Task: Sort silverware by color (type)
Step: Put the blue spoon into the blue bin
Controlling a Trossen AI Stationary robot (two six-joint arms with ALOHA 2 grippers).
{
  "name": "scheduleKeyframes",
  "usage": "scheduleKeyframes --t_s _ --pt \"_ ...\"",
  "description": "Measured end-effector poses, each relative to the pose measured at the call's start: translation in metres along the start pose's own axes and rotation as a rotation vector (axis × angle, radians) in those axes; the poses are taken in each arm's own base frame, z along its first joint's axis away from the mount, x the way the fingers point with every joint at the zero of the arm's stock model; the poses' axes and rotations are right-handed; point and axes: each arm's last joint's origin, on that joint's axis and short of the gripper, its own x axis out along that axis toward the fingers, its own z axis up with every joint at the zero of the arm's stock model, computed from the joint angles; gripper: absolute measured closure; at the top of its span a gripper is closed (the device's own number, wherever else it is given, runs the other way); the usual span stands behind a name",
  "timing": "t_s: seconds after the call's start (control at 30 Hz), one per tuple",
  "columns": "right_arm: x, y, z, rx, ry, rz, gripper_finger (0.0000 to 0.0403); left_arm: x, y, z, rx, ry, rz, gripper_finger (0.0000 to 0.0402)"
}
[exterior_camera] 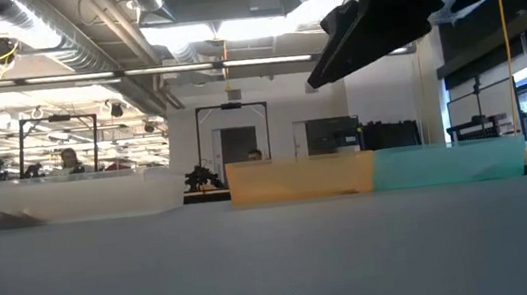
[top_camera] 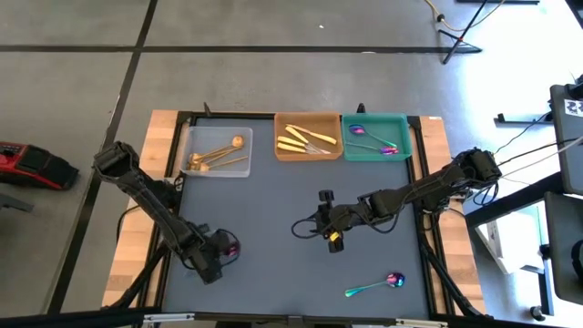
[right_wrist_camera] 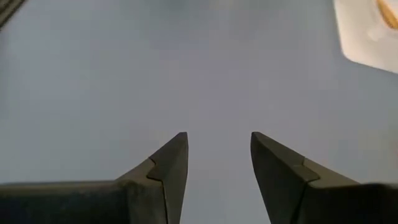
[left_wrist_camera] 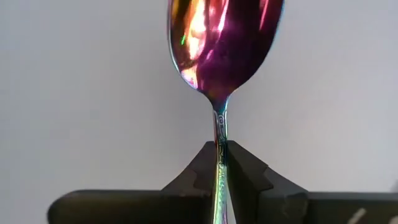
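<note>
My left gripper (top_camera: pixel 221 255) sits near the table's near-left corner, shut on an iridescent purple-teal spoon (left_wrist_camera: pixel 224 43). My right gripper (top_camera: pixel 325 224) hovers open over the middle of the grey mat, touching nothing; its fingers (right_wrist_camera: pixel 171 165) stand apart above bare mat. Another iridescent spoon (top_camera: pixel 375 285) lies flat on the mat near the near-right edge. Copper-gold spoons (top_camera: pixel 219 157) lie in the clear tray, pale gold knives (top_camera: pixel 305 138) in the brown tray, and iridescent spoons (top_camera: pixel 373 139) in the teal tray. My left gripper pinches the spoon's handle just below the bowl (left_wrist_camera: pixel 219 134) between its two fingertips (left_wrist_camera: pixel 202 165). The handle runs back along the fingers. The bowl (top_camera: pixel 233 248) sticks out beyond them toward the table's right. Whether the spoon is clear of the mat does not show.
Three trays stand in a row along the far edge: clear (top_camera: pixel 187 146), brown (top_camera: pixel 281 153) and teal (top_camera: pixel 403 123). In the low view they show as a clear wall (exterior_camera: pixel 80 208), an orange one (exterior_camera: pixel 298 179) and a teal one (exterior_camera: pixel 447 163). Open mat (top_camera: pixel 264 200) lies between the arms.
</note>
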Motion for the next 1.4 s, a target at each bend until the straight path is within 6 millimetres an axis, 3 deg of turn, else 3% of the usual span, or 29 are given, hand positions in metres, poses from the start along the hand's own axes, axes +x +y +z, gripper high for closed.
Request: scheduleKeyframes --t_s 0.2,0.37,0.83,1.13,1.27,1.4 --pt "0.0 0.0 0.0 0.035 0.0 0.014 0.0237 -0.004 0.005 0.029 0.269 -0.314 0.15 0.0379" --pt "0.0 0.0 0.0 0.061 0.005 0.014 0.0237 -0.006 0.007 0.055 0.39 -0.495 0.239 0.0379" --pt "-0.003 0.005 -0.019 0.296 0.198 -0.01 0.0237 -0.017 0.009 0.12 0.603 -0.759 0.233 0.0401" --pt "-0.004 0.029 -0.025 0.269 0.236 -0.039 0.0237 0.024 0.009 0.147 0.679 -0.705 0.078 0.0401" --pt "-0.004 0.029 -0.024 0.27 0.215 -0.045 0.0237 0.043 0.013 0.154 0.684 -0.674 0.057 0.0401" --pt "-0.001 0.028 -0.02 0.272 0.166 -0.065 0.0237 0.049 0.014 0.159 0.641 -0.692 0.038 0.039"
